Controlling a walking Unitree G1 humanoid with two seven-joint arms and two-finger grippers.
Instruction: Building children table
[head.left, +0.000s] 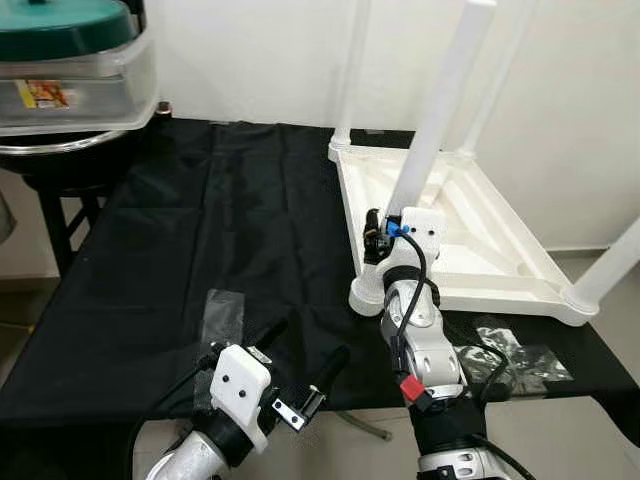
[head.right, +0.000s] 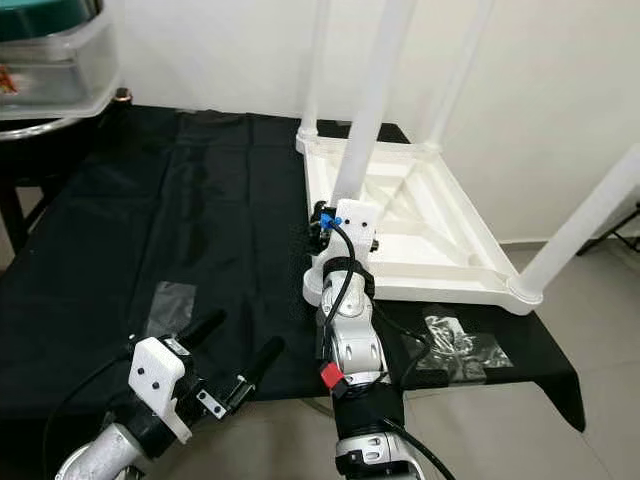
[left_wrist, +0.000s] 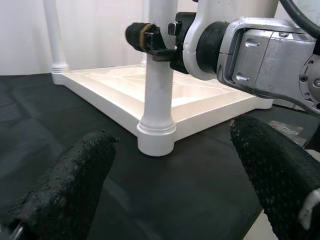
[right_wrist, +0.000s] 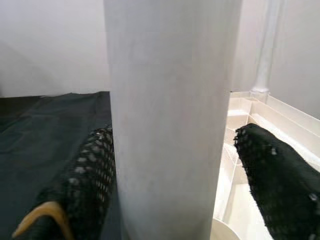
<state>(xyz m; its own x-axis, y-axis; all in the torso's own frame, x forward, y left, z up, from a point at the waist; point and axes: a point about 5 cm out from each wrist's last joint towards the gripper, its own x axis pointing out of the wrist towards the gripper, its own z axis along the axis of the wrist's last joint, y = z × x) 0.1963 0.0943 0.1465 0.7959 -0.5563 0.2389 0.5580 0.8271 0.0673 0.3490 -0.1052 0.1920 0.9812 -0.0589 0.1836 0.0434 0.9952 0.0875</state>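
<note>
The white children table lies upside down on the black cloth, its legs cut off at the frame top; the right gripper straddles the nearest leg, fingers apart around it, contact unclear; the left gripper hovers open before the table; the label on the plastic container beyond is unreadable.

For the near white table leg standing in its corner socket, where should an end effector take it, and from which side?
Grip the near leg low on its straight round shaft, just above the socket collar, coming in level from the robot's side. The right end effector already straddles it there, a finger on either side. The upturned tabletop blocks the far side.
</note>
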